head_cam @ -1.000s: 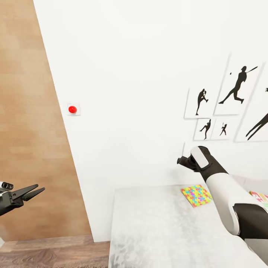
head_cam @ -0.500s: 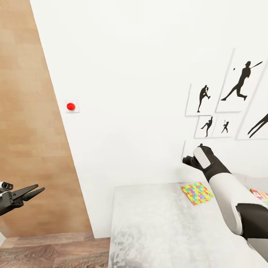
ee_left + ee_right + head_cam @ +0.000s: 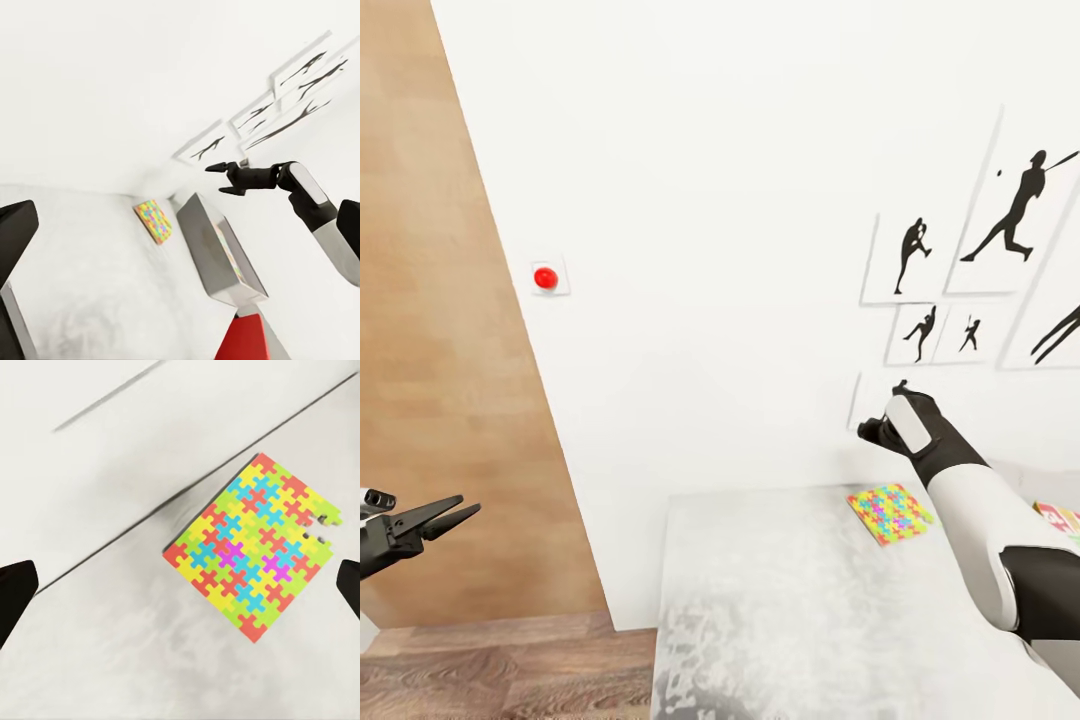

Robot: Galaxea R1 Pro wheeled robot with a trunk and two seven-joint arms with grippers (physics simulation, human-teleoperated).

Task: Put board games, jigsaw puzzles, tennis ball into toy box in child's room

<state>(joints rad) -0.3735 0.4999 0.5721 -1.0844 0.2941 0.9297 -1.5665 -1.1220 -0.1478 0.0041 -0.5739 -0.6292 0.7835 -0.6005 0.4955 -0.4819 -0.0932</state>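
Note:
A small multicoloured jigsaw puzzle (image 3: 888, 512) lies flat on the light-grey table (image 3: 780, 600) near the wall, and it also shows in the right wrist view (image 3: 251, 559). My right gripper (image 3: 880, 430) hovers above it, open, its dark fingertips (image 3: 15, 592) wide apart on either side of the puzzle. Beside the puzzle stands the grey toy box (image 3: 217, 255), with something colourful inside. A red-and-green game box edge (image 3: 1060, 518) peeks out past my right arm. My left gripper (image 3: 465, 512) hangs open and empty off the table's left end.
A white wall with black baseball silhouette pictures (image 3: 960, 270) rises right behind the table. It also carries a red button (image 3: 545, 278). A wooden wall panel (image 3: 440, 350) and wood floor (image 3: 510, 670) lie to the left. A red shape (image 3: 240, 341) shows below the toy box.
The head view has shifted slightly. My right gripper has moved a little to the right, more directly over the jigsaw puzzle. The left gripper has stayed put.

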